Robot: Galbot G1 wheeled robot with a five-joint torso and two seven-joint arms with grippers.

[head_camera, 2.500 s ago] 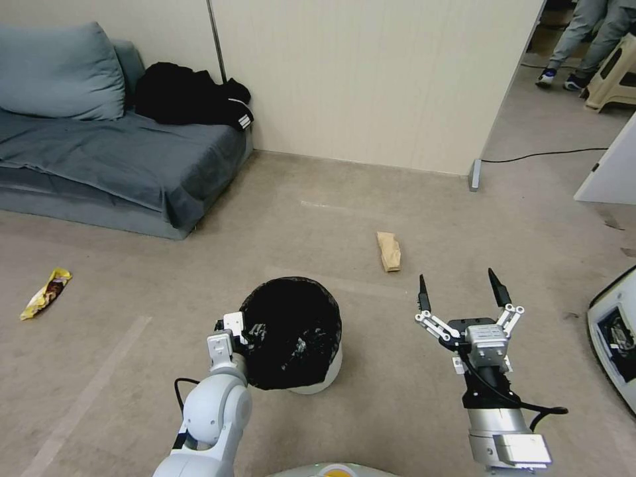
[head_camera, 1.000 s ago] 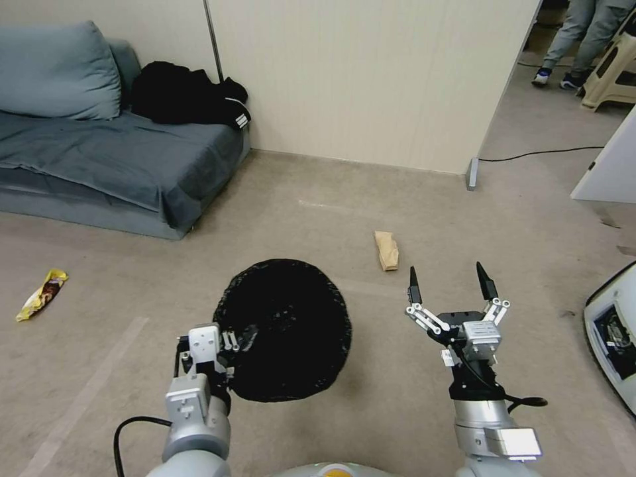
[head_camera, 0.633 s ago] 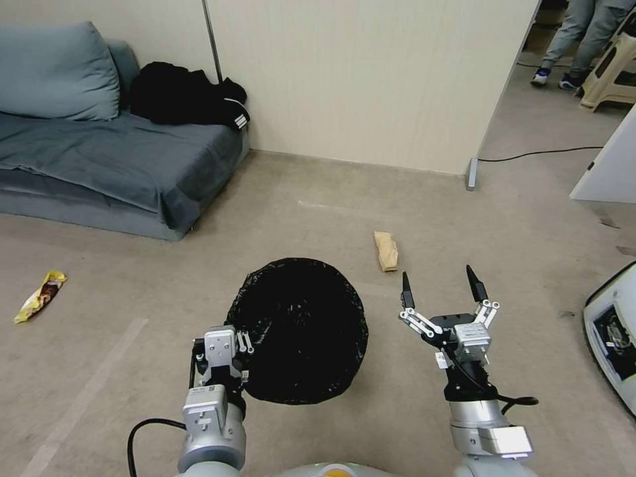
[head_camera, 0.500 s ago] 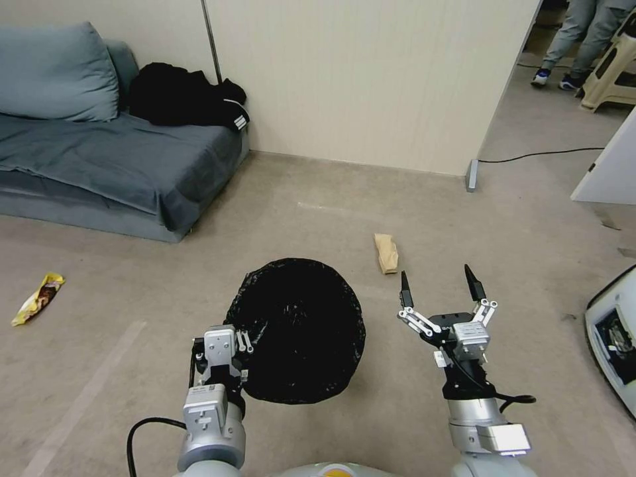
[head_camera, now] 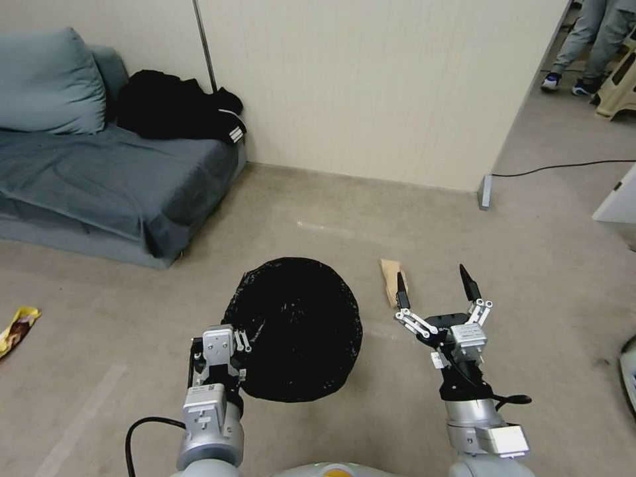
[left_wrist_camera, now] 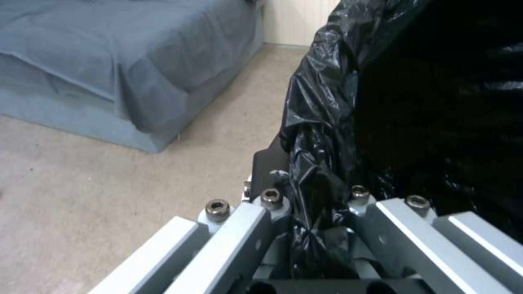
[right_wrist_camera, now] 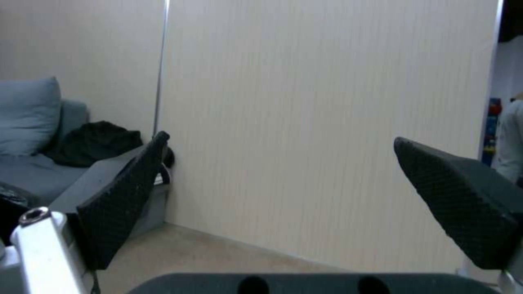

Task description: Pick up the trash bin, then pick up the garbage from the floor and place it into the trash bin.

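You see the bin [head_camera: 295,331] from above, its mouth a round opening lined with crinkly black bag, held by its left rim in the left gripper [head_camera: 228,344], whose jaws pinch the liner. A brown paper bag [head_camera: 391,281] lies flat on the beige carpet floor [head_camera: 318,218] just beyond. A yellow wrapper [head_camera: 16,328] lies far left.

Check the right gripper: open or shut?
Open. The right gripper has its jaws spread wide and empty above the floor, near the brown paper bag.

floor [head_camera: 318,199]: beige carpet | brown paper bag [head_camera: 391,289] | yellow wrapper [head_camera: 16,328], possibly snack | sofa [head_camera: 99,192]
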